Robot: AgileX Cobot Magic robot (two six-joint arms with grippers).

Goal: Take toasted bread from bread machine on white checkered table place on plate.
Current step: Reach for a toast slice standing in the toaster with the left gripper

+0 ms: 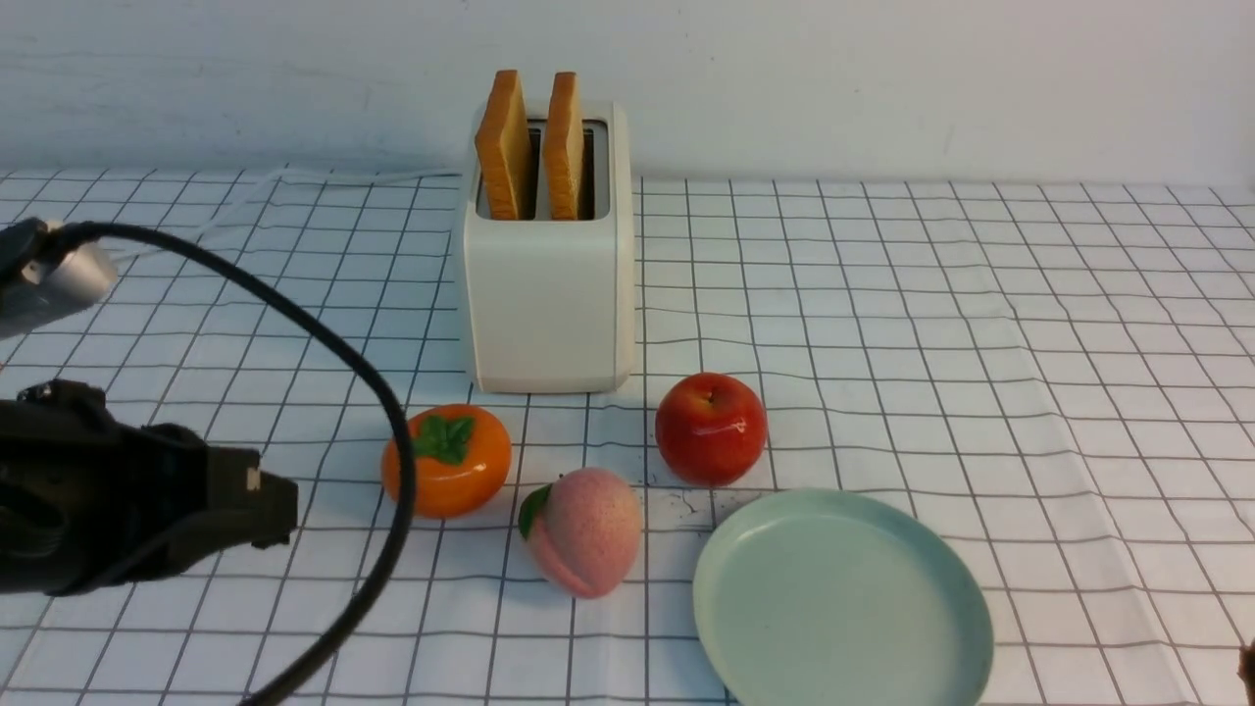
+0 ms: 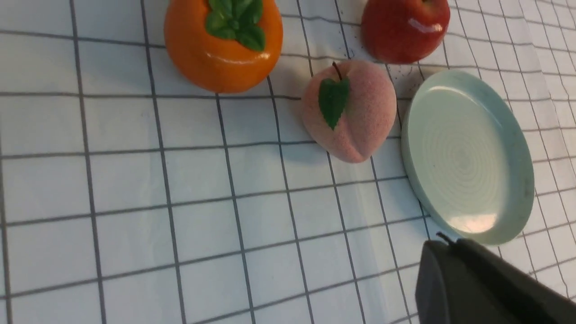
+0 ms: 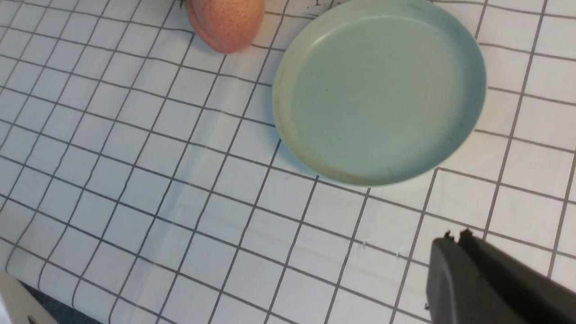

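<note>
Both slices of the toasted bread point(image 1: 534, 147) stand upright in the slots of the bread machine point(image 1: 549, 304), in the upper middle of the front view. A good part of each slice shows above the slots. The plate point(image 1: 843, 598) is bare and lies low, right of centre, on the checkered surface point(image 1: 980, 324). So I judge that nothing of the task is done yet, and the step in hand is the first reach to the bread.

My left pincer point(image 1: 279, 510) is at the left edge of the frame, high over the surface. Its wrist view shows the fingers lying together, narrow, with nothing between them. My right pincer point(image 3: 455, 238) is also narrow and empty, near the plate.

To do the reach well, I think I must first open one pincer wide and rise above the top of the slices. Then I come down from over them and take only one slice by its two flat faces. The slices are close together, so one finger must enter the gap without pushing the neighbour. An orange fruit point(image 1: 446, 476), a peach point(image 1: 583, 529) and an apple point(image 1: 711, 427) stand in front of the machine, and a low path may knock them. I should lift straight up, so that the crust does not catch in the slot.
</note>
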